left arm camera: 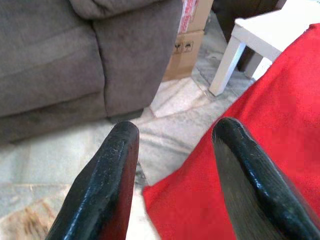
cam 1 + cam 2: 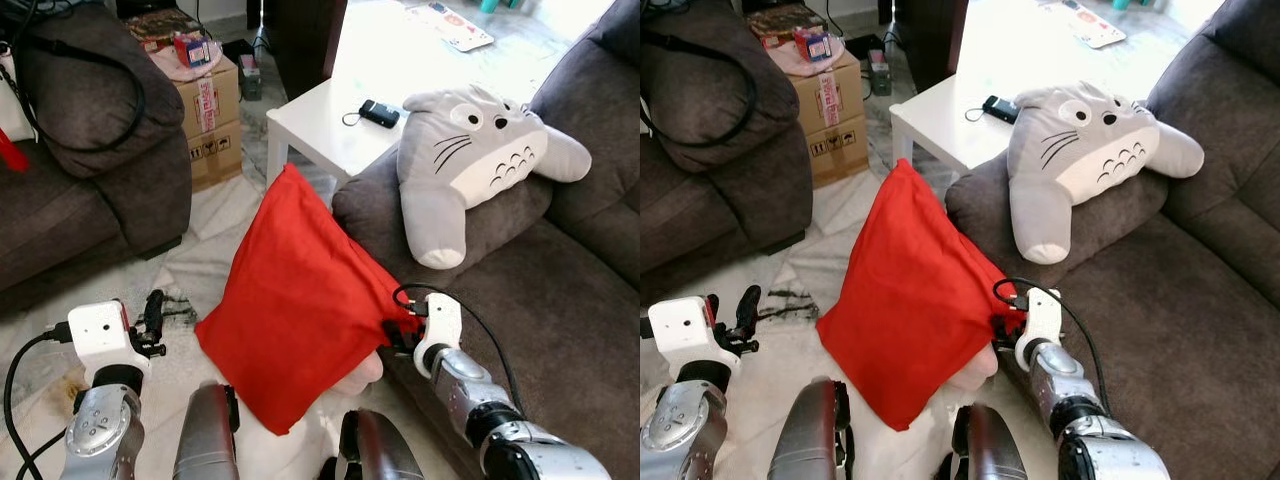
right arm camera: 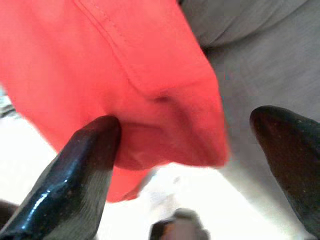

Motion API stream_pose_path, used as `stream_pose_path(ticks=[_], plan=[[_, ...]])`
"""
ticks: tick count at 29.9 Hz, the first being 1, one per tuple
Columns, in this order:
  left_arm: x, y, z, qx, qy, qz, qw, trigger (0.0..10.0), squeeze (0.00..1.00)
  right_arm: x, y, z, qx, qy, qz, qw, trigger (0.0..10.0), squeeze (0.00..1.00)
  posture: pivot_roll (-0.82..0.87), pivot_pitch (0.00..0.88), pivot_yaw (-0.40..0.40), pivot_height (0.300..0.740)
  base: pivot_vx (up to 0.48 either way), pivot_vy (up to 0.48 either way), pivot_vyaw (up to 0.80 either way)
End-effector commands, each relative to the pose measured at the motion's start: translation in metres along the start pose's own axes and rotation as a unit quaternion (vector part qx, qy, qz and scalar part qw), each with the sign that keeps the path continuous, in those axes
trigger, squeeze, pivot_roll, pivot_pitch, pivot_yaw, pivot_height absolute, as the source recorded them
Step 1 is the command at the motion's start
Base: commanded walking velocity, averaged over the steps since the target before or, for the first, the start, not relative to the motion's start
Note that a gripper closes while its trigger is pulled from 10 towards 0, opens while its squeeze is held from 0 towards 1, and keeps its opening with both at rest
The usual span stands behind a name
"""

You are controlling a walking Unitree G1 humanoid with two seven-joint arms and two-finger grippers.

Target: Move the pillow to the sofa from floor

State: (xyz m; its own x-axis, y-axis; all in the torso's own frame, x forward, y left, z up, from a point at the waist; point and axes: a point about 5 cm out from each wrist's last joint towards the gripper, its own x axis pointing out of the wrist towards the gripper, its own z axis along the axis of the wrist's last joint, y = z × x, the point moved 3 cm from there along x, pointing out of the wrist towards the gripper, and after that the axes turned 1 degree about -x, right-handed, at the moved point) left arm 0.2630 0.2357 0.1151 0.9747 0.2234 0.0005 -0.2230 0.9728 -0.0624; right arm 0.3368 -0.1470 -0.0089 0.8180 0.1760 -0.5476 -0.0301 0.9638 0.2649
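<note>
Pillow (image 2: 295, 310): red, propped on floor against sofa (image 2: 560, 300) front, at 9 o'clock of right claw (image 2: 402, 333) | right claw: spread wide around pillow corner, not clamped | left claw (image 1: 172, 175): wide, unladen | advised: corner to be pinched deeply before lift toward 2 o'clock.

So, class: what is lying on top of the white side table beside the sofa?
On the white side table lies a small black device with a cord. The table's near corner is in plain view above the red pillow, and nothing lies there.
</note>
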Motion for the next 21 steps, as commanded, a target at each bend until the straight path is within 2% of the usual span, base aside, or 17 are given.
stream_pose_path(ticks=[1, 4, 11, 21], plan=[[-0.004, 0.000, 0.000, -0.011, 0.006, 0.005, 1.000, 10.0, 0.00, -0.002, -0.003, -0.005, 0.058, -0.004, 0.014, 0.998, 10.0, 0.00, 0.18, 0.268, -0.196, 0.634, 0.000, 0.000, 0.00], [-0.003, 0.000, 0.001, -0.014, 0.004, 0.008, 1.000, 10.0, 0.00, -0.002, -0.002, 0.005, 0.090, -0.029, 0.025, 0.995, 10.0, 0.00, 0.18, 0.265, -0.200, 0.634, 0.000, 0.000, 0.00], [0.000, 0.000, 0.007, -0.021, -0.003, 0.008, 1.000, 10.0, 0.00, -0.004, -0.002, 0.037, 0.116, -0.101, 0.072, 0.985, 10.0, 0.00, 0.18, 0.245, -0.208, 0.634, 0.000, 0.000, 0.00], [-0.002, -0.007, 0.006, -0.018, -0.003, 0.000, 1.000, 10.0, 0.00, -0.006, 0.002, 0.023, 0.075, -0.083, 0.097, 0.989, 10.0, 0.00, 0.18, 0.246, -0.209, 0.634, 0.000, 0.000, 0.00]])
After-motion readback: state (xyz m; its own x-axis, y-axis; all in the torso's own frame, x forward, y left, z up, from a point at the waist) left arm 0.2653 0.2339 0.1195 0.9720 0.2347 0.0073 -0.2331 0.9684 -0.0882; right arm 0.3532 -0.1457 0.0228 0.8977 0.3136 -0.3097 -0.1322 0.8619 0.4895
